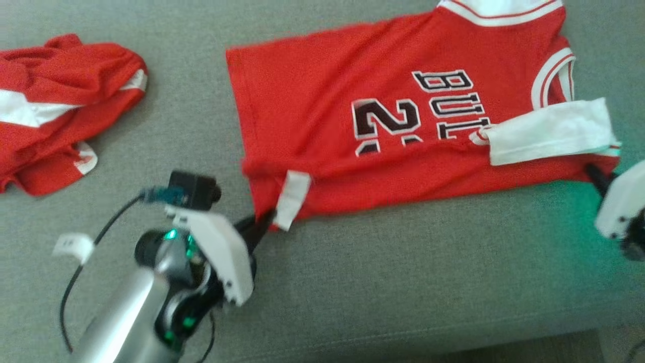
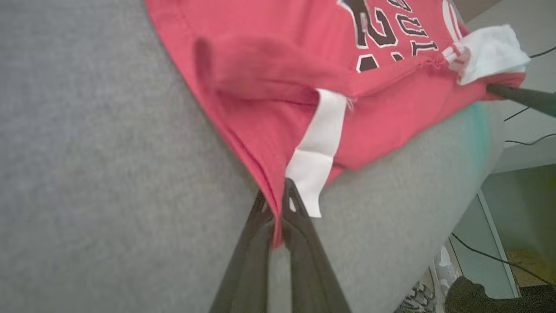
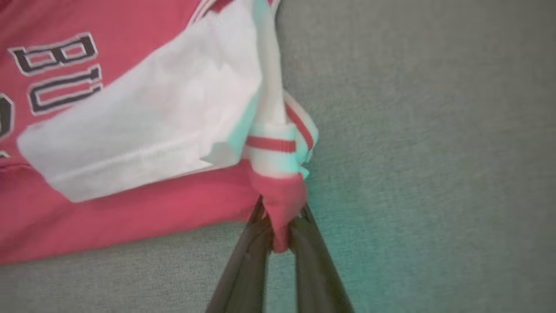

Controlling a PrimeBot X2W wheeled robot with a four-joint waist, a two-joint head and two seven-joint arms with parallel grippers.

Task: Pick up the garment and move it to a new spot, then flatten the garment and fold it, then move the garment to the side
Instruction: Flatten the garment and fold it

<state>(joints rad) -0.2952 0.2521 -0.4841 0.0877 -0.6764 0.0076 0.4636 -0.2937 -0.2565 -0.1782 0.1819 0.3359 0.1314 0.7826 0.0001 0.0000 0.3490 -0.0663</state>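
Crumpled red cloth (image 1: 65, 75) lies left; jersey (image 1: 312, 101) apart.

We note soft, even daylight with no glare; the grey cushion (image 1: 403, 262) reads flat, with a faint shadow under the jersey (image 1: 312, 101) hem. The head view is smeared by motion, worst on the left arm (image 1: 126, 307) and the right gripper (image 1: 590, 170). A green cast spills onto the cushion there and tints the white sleeve (image 3: 143, 130). Both wrist views bend at the edges.

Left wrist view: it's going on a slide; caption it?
Left end effector shut on the hem of the red jersey, beside a white strip, over grey upholstery.
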